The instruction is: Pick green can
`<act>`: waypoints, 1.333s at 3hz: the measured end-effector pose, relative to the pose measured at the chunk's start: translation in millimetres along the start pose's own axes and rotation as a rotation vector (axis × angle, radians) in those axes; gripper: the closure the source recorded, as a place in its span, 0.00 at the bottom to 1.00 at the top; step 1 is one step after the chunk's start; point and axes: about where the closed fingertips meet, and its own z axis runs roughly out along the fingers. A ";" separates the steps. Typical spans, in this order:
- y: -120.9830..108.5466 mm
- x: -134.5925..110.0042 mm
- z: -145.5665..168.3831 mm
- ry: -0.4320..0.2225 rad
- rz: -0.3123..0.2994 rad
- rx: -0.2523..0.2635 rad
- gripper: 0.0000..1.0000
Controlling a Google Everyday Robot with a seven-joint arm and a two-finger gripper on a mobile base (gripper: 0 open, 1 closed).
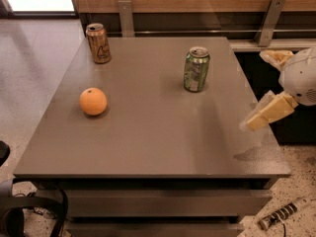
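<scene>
The green can (196, 69) stands upright on the grey table (148, 142), at the back right of its top, with pale markings and a silver top. My gripper (255, 90) is at the right edge of the view, to the right of the can and a little nearer the camera. Its white round body sits off the table's right side. Its two pale fingers (269, 113) are spread apart and hold nothing. The lower finger reaches over the table's right edge. The gripper is well apart from the can.
A brown-gold can (98, 43) stands at the table's back left corner. An orange (93, 101) lies on the left side. A wooden wall with metal brackets (269, 21) runs behind the table. Cables (281, 214) lie on the floor at the lower right.
</scene>
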 end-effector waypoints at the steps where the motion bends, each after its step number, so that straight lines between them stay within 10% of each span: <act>1: -34.9 -20.3 20.1 -0.224 0.042 0.099 0.00; 4: -45.6 -32.5 30.8 -0.303 0.078 0.122 0.00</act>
